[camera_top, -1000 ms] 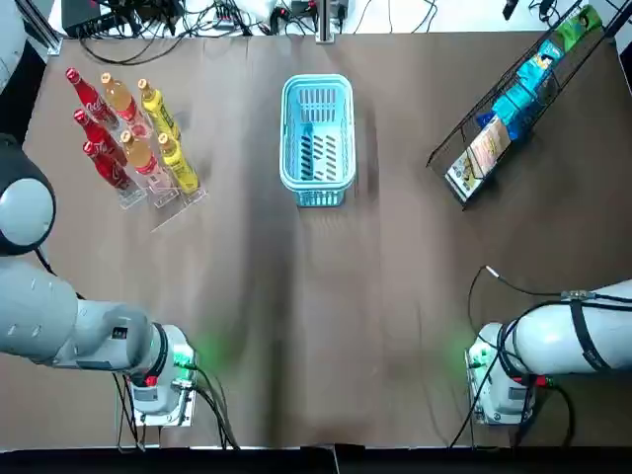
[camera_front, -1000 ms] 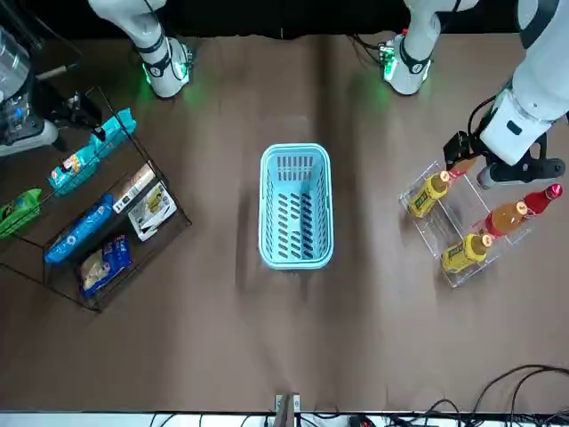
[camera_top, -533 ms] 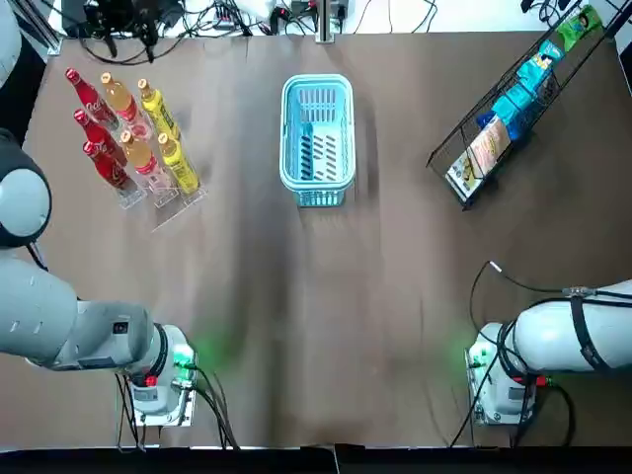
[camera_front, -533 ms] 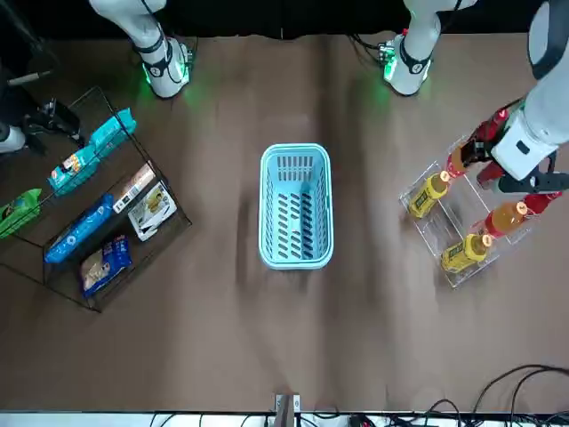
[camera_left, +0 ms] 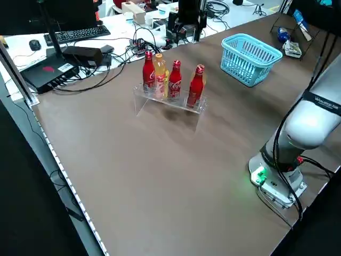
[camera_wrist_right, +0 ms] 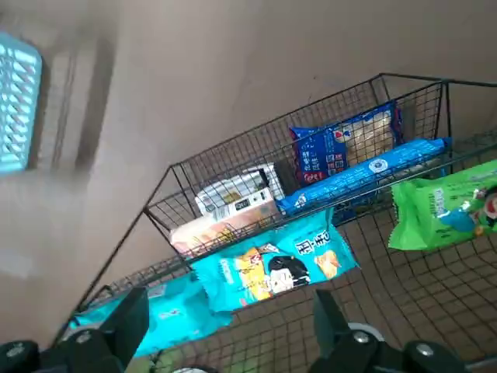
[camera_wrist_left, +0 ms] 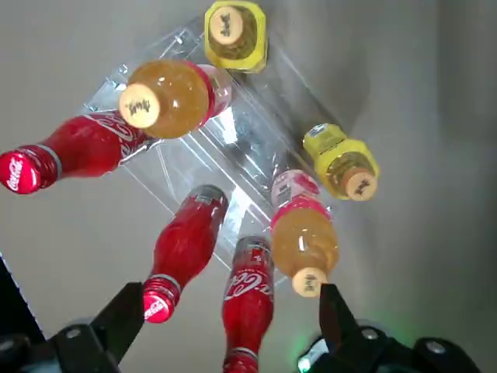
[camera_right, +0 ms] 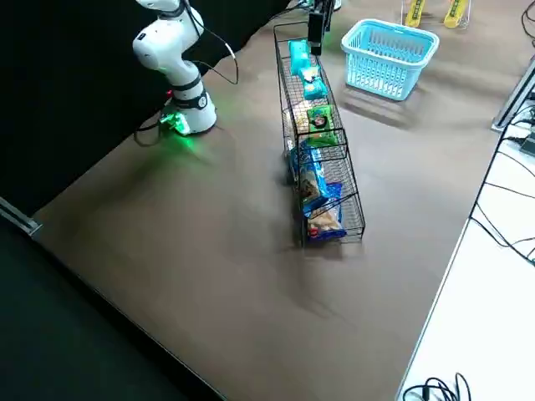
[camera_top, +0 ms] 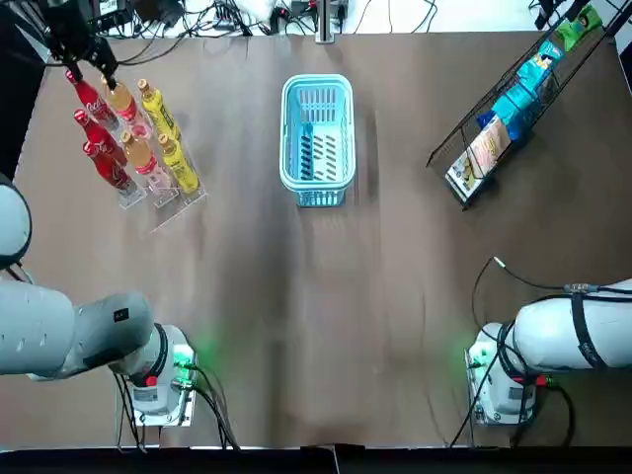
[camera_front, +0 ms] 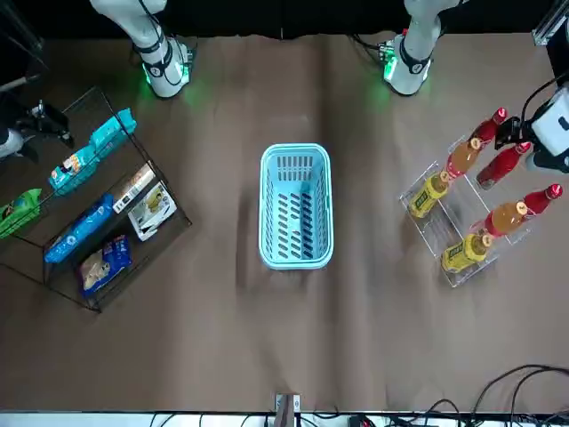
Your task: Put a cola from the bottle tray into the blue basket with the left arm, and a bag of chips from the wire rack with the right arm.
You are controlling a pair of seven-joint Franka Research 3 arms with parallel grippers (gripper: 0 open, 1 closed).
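Red colas stand untouched in the bottle tray, left of the blue basket. Your left gripper has slid farther from the basket than a second ago. It now hangs over the tray's cola side, fingers spread wide, holding nothing. Right of the basket, the right gripper hovers over the wire rack, also spread, with the chip bags inside.

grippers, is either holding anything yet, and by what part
Nothing is held. The left gripper hangs open above the bottle tray, clasping no bottle; the right gripper is open over the wire rack, empty.
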